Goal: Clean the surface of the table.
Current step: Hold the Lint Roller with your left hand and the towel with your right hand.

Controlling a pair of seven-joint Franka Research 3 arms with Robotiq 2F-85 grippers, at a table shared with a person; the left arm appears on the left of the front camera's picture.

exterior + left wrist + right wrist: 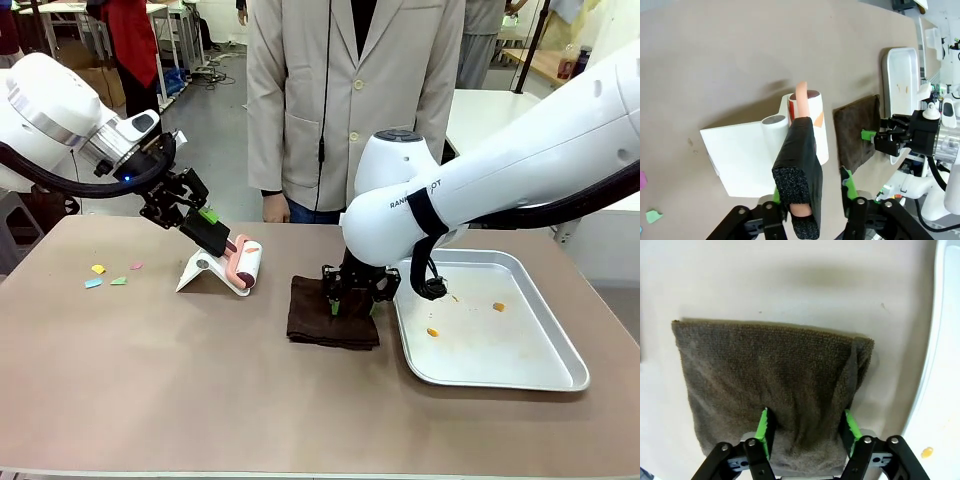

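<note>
The taupe table (200, 380) carries a few coloured paper scraps (105, 275) at its left. A lint roller (245, 265) rests in a white stand (203, 272). Its black foam handle (800, 155) lies between the fingers of my left gripper (215, 232). One pad touches the handle and the other stands a little off it, so the gripper is open. My right gripper (352, 300) points straight down onto the right edge of a dark brown cloth (315, 315). In the right wrist view the cloth (765, 365) bunches between the green pads, which stand apart.
A silver metal tray (575, 375) with a few orange crumbs lies right of the cloth, close to my right gripper. A person in a beige coat (350, 100) stands at the far edge, hands down.
</note>
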